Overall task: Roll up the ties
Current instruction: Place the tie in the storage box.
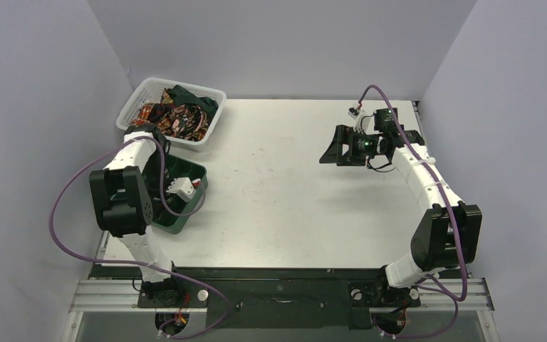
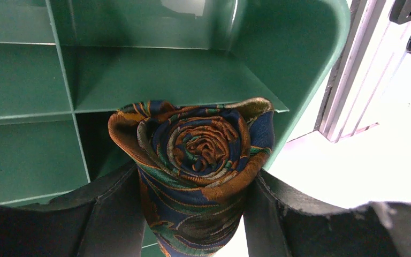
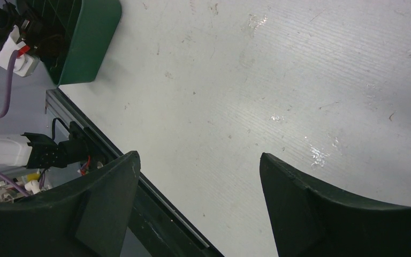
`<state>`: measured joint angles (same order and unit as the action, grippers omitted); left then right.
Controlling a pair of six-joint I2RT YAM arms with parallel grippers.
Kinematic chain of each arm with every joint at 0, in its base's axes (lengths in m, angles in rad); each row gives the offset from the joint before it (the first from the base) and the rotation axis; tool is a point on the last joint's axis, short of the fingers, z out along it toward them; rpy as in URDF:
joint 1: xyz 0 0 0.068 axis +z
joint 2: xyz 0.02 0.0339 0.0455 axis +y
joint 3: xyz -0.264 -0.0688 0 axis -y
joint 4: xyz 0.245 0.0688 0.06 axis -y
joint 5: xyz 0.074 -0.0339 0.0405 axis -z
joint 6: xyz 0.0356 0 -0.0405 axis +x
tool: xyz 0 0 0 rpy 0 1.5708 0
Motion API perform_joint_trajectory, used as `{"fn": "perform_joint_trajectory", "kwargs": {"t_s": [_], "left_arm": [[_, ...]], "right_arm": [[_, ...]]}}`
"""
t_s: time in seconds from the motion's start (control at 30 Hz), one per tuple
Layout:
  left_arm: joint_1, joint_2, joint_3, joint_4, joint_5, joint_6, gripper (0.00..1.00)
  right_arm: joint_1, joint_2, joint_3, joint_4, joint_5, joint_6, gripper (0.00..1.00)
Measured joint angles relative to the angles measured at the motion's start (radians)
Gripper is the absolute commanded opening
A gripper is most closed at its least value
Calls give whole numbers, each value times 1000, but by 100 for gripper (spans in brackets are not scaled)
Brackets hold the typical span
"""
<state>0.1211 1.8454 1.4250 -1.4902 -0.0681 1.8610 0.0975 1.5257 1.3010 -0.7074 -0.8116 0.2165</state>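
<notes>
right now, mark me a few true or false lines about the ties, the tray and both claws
1. The left claw is shut on a rolled tie. True.
2. The rolled tie lies loose inside the green tray. False: it is clamped between the claw's fingers, in front of the tray's compartments.
3. The right claw grips a tie. False: it is open and empty, above bare table.
4. More ties lie heaped in the white basket. True.
5. The white basket stands on the table's right side. False: it is at the far left corner, beyond the green tray.
</notes>
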Motion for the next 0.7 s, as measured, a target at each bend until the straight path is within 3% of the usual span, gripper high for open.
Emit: {"fn": "perform_joint_trajectory", "kwargs": {"t_s": [0.27,0.4,0.6,0.7], "left_arm": [[-9,33,-8,22,2,-31,12],[-8,25,-75,111,36,-2,16],[16,-24,-172,248,120,39,33],[32,-54,-215,307,159,61,49]], "right_arm": [[0,0,0,-5,0,-2,76],[0,0,0,-6,0,-6,76],[0,0,0,-22,1,-26,76],[0,0,0,-32,2,-34,76]]}}
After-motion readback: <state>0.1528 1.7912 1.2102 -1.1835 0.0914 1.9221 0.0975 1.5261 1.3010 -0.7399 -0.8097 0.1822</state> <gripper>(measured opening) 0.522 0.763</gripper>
